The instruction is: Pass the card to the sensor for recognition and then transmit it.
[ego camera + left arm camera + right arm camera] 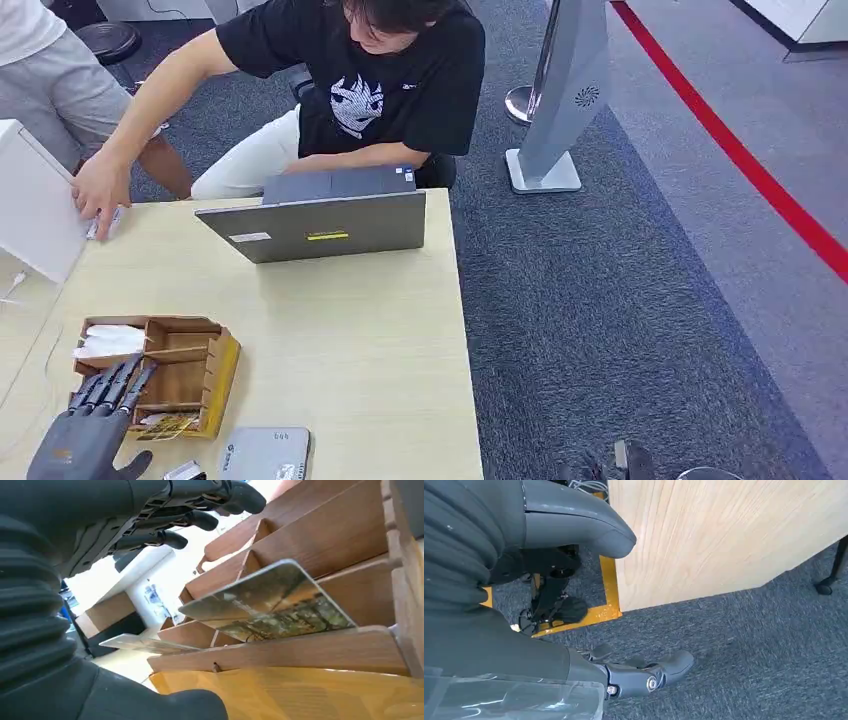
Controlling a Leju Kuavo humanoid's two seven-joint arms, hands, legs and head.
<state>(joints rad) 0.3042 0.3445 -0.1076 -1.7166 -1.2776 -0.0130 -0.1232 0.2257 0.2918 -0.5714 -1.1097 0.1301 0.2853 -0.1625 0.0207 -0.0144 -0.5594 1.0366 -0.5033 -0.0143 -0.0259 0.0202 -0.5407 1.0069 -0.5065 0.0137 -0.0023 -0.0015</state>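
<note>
A wooden card holder (185, 352) stands at the table's near left. A card with a brown picture (166, 427) leans in its nearest slot; the left wrist view shows the card (270, 605) tilted between the holder's wooden dividers (320, 540). My left hand (88, 428) hovers at the holder's near left corner, fingers (165, 520) stretched out above the card and thumb below it, holding nothing. A flat grey sensor box (265, 455) lies just right of the holder at the table's front edge. My right hand (539, 650) hangs beside the table over the carpet, empty, fingers apart.
A person sits behind the table with a grey laptop (320, 225) in front of them, one hand (100, 195) on a white box (35, 215) at the far left. Crumpled white wrapping lies in the holder's far left slot. A grey stand (560, 100) rises on the carpet.
</note>
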